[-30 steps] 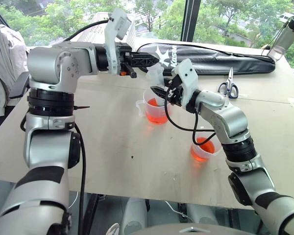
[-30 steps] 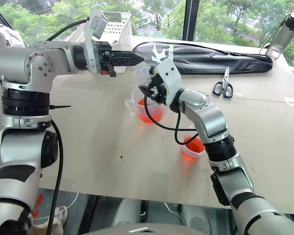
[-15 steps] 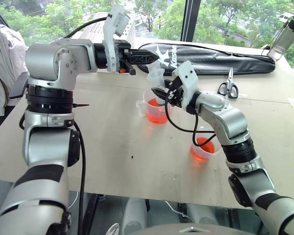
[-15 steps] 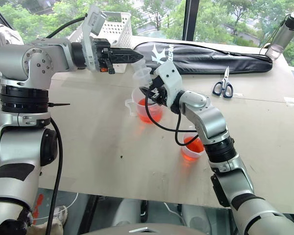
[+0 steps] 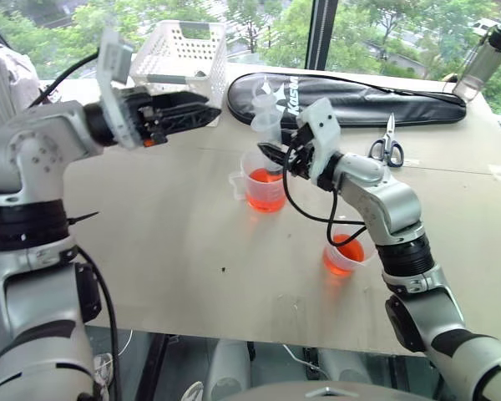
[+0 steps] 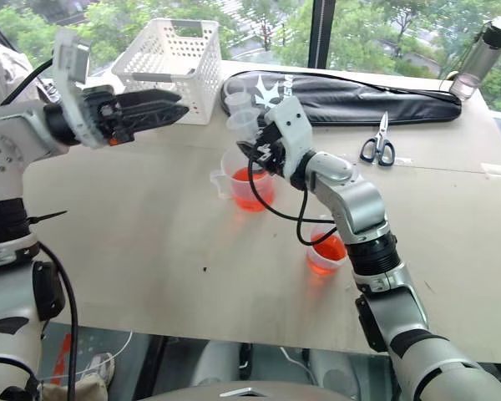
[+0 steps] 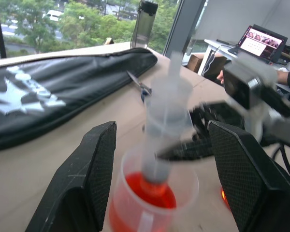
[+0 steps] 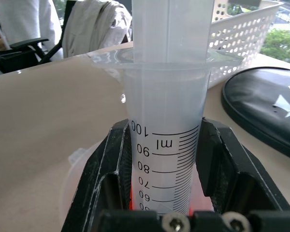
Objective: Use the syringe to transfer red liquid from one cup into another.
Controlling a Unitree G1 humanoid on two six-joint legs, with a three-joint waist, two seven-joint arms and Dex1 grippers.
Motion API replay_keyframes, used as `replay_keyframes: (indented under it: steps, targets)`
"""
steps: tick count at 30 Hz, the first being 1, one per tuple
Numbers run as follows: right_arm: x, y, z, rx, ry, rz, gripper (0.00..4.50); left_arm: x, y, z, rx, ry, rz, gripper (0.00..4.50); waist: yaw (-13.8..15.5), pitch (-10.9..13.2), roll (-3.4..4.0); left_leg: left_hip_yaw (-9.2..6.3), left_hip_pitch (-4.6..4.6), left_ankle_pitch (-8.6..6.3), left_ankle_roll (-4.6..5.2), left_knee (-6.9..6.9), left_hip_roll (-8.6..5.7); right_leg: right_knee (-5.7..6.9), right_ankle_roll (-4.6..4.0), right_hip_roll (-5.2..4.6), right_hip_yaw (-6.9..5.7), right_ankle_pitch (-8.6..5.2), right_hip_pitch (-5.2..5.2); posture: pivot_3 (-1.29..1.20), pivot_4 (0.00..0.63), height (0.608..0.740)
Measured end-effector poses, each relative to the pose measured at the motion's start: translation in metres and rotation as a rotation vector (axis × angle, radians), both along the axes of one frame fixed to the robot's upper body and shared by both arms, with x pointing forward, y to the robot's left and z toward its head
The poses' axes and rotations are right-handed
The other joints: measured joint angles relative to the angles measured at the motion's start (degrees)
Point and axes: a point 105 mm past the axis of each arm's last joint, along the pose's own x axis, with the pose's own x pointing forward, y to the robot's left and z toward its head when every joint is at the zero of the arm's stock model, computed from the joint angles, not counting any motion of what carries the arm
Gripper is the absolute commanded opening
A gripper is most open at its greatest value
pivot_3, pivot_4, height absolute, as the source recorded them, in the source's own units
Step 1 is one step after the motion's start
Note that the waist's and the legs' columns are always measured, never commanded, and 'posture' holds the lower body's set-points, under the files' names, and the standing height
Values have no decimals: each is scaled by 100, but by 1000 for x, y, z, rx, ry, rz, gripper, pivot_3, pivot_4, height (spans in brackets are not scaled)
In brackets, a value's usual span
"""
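Syringe (image 8: 166, 125): clear plastic barrel, black graduation marks with "ml" print, flange at top, white plunger raised above. Stands upright, tip down in taller handled cup (image 5: 265, 185).
Taller cup: clear, side handle, orange-red liquid (image 5: 266, 194) in lower part; mid-desk (image 5: 175, 242).
Shorter cup (image 5: 344, 253): clear, flared rim, no handle, red liquid inside; nearer desk edge, beside right forearm.
Right end effector (image 5: 277, 155): black fingers clamped on syringe barrel.
Left end effector (image 5: 202, 115): fingers apart, holding nothing, well left of syringe.

syringe (image 8: 166, 121) tip visible below the right tool (image 8: 166, 212), in the taller cup's liquid.
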Motion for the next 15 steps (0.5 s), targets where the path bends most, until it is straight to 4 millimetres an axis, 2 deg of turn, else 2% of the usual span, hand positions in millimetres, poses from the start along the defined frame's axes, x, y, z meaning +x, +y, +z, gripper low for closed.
replay_keyframes:
  steps: [2,4,9,15]
  targets:
    - [0,1,1,7,0,-1,1431,-7,-11,-23,4,42,-30,3117,77,0,0,1,-3,0,0,5,-4,1,0,-10,-5,0,2,0,150,724]
    - [-2,6,1,10,0,14,1431,-3,-22,-32,-2,50,-26,3117,134,0,-3,1,-5,0,1,14,-4,3,0,-9,-5,1,4,0,150,724]
    - [-9,12,5,4,-25,42,1431,10,-38,-40,3,15,35,3117,147,-1,-3,0,-4,1,1,21,-4,4,0,-7,-3,1,6,0,150,724]
    - [-10,12,5,-9,-29,40,1430,19,-50,-40,5,-5,71,3117,136,-1,-3,-1,-4,1,1,11,-3,3,0,-3,-3,1,3,0,150,724]
